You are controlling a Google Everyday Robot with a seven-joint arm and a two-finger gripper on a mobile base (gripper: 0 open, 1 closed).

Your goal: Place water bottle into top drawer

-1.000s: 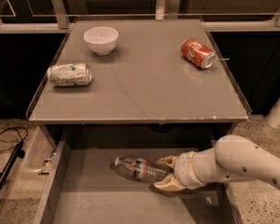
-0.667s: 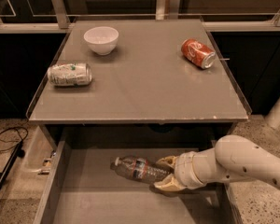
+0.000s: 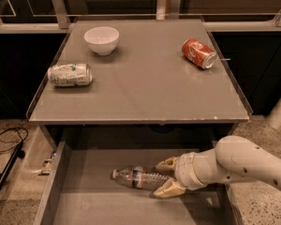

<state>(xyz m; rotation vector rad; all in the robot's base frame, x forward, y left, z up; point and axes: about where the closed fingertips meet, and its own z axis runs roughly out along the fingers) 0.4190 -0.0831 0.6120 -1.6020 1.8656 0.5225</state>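
Observation:
The water bottle [image 3: 136, 176] lies on its side on the grey bottom of the open top drawer [image 3: 91, 203], with its white cap pointing left. My gripper [image 3: 157, 180] reaches into the drawer from the right. Its two tan fingers [image 3: 166, 164] stand apart, one on each side of the bottle's base end. The gripper looks open, with the bottle resting on the drawer floor.
On the tabletop [image 3: 150, 88] above the drawer are a white bowl [image 3: 101, 40] at the back left, a silver-green can [image 3: 69, 74] on its side at the left, and a red soda can [image 3: 198, 53] on its side at the back right. A cable [image 3: 7, 142] lies on the floor at the left.

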